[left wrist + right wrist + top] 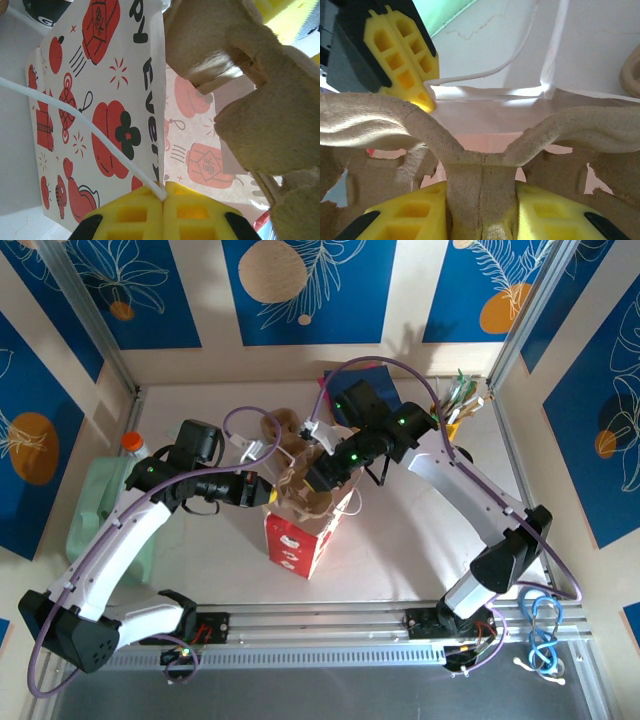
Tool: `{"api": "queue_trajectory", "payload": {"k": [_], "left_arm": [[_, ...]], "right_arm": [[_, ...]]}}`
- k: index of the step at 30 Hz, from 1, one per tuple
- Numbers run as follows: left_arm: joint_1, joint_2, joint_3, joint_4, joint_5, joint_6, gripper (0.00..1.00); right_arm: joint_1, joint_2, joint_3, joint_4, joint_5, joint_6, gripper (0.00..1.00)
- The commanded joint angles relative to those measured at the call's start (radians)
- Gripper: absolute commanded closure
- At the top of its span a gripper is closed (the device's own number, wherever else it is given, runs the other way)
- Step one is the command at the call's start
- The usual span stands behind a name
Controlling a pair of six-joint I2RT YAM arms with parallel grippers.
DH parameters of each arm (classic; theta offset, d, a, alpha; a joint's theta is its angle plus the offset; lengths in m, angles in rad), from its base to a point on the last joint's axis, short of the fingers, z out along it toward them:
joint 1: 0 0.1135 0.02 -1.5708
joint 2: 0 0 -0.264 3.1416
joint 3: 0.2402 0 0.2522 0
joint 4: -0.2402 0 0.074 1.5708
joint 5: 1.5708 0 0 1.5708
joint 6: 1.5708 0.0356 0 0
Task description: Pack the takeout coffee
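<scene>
Centre frame: left gripper (163,196) is pinched shut on the white handle (75,111) of the paper bag (298,540); right gripper (481,192) clamps the pulp carrier (580,125) by its middle rib at the bag's mouth

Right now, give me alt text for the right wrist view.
The right tool clamps the centre ridge of a brown moulded-pulp cup carrier, held at the open mouth of a white-lined paper bag. Beyond, the left tool pinches the bag's white cord handle.
</scene>
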Motion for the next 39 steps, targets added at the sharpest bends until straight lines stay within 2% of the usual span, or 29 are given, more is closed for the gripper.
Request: {"api": "queue_trajectory", "payload": {"k": [1, 9, 17, 23, 30, 39], "left_arm": [[-0.01, -0.005, 0.016, -0.017, 0.034, 0.028, 1.0], [-0.01, 0.008, 0.017, -0.009, 0.038, 0.03, 1.0], [-0.011, 0.016, 0.025, -0.01, 0.042, 0.031, 1.0], [-0.01, 0.022, 0.035, -0.017, 0.035, 0.034, 1.0], [-0.01, 0.029, 0.027, -0.012, 0.026, 0.02, 1.0], [-0.01, 0.024, 0.026, -0.014, 0.022, 0.026, 1.0]], "right_arm": [[-0.003, -0.037, 0.067, -0.017, -0.057, 0.013, 0.69], [-0.027, -0.091, 0.094, 0.032, -0.096, 0.045, 0.69], [-0.049, -0.086, 0.035, 0.125, 0.008, 0.081, 0.69], [0.005, -0.057, 0.017, 0.102, 0.09, 0.055, 0.69], [0.084, -0.092, -0.053, 0.104, 0.211, 0.062, 0.69], [0.095, -0.148, -0.131, 0.118, 0.25, 0.066, 0.69]]}}
